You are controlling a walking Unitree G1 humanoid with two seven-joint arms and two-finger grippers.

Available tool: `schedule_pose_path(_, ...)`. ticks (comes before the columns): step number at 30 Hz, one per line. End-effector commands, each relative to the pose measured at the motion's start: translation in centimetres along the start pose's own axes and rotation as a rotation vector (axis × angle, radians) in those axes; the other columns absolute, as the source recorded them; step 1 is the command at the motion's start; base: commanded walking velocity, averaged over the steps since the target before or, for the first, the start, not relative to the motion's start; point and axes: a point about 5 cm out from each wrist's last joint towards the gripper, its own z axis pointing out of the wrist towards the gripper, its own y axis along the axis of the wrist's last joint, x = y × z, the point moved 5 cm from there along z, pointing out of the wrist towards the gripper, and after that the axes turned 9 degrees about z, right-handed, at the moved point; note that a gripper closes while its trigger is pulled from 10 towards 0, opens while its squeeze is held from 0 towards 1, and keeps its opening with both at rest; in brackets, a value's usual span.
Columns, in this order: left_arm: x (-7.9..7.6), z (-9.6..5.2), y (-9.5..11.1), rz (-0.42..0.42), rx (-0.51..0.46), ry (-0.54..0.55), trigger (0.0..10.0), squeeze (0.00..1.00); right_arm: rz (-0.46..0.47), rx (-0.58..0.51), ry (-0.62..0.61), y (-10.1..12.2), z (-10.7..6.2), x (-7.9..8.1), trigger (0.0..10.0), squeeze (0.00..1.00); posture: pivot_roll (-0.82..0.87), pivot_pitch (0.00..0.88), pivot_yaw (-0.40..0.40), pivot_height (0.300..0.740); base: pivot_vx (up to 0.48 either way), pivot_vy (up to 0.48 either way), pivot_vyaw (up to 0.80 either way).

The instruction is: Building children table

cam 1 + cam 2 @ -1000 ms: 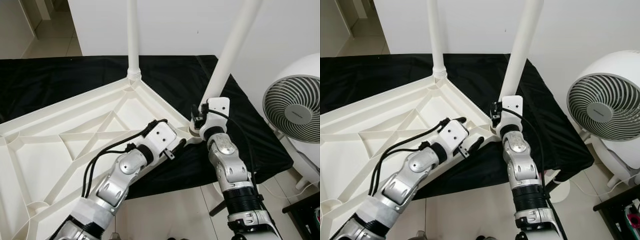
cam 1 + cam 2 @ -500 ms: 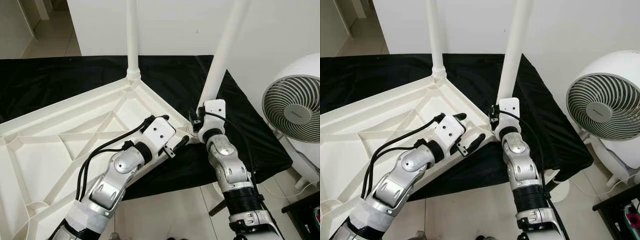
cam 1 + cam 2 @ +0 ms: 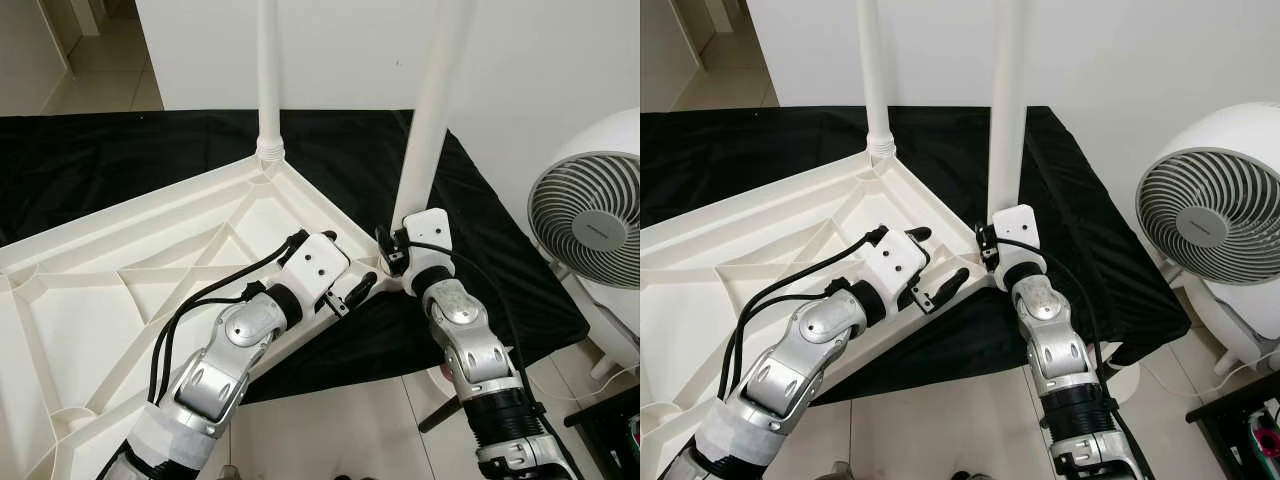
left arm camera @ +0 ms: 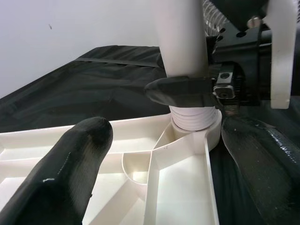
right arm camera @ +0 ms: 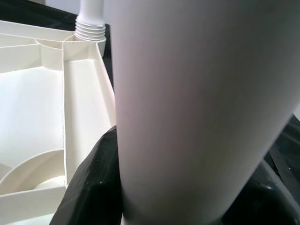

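This looks like a room in a home. The floor (image 3: 330, 430) is laid in pale glossy tiles, and a plain white wall (image 3: 560, 60) runs along the back and side. To the robot's right stands a round white household fan (image 3: 1215, 215) with a grey grille, its cord trailing across the tiles. A black cloth (image 3: 120, 160) is spread over a low surface, and on it lies an upturned white plastic children's table (image 3: 110, 290) with ribbed underside, the sort of flat-pack furniture put together in a living space. At the far left a doorway (image 3: 90, 50) opens onto more tiled floor.
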Motion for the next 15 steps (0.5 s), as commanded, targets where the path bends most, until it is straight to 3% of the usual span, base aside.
schedule_pose_path(1,0.2,-0.1,0.4,0.005,-0.007,-0.004,10.0,0.00,0.004,0.071,-0.005,-1.9,-0.5,-0.4,10.0,0.00,0.15,0.098,-0.039,0.740,0.000,0.000,0.00)
schedule_pose_path(15,0.3,-0.1,0.7,0.022,-0.010,0.002,10.0,0.00,0.277,0.121,-0.117,-2.8,-0.1,-3.2,10.0,0.00,0.16,0.100,-0.037,0.740,0.000,0.000,0.00)
